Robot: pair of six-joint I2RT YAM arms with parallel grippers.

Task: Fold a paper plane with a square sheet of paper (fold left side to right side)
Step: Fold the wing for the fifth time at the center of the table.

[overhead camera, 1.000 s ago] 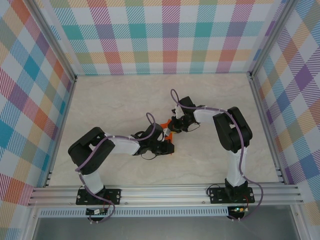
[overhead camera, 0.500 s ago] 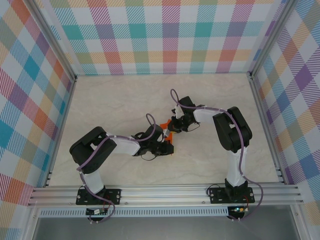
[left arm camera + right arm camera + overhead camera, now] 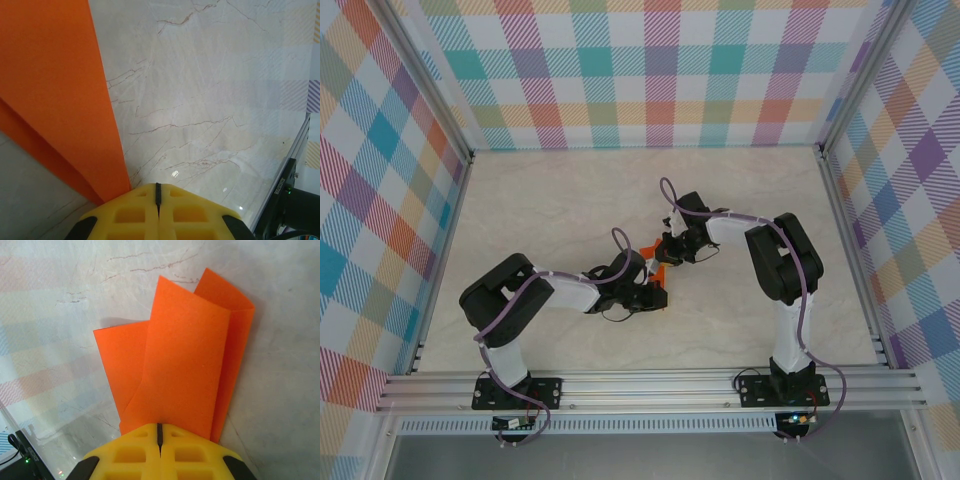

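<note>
Your left gripper (image 3: 157, 187) is low over the marble table (image 3: 210, 100), fingers pressed together with no gap at the seam. The orange paper (image 3: 50, 85) lies on the table to its left, and the paper's long straight edge runs down to the left fingertip. Can't tell if it's actually pinched there. From the top camera, the paper sits mid-table between your two grippers, mostly hidden by them. Your right gripper (image 3: 160, 427) is closed, pressing down on the paper's near end. The folded layers overlap and fan out away from its tips.
</note>
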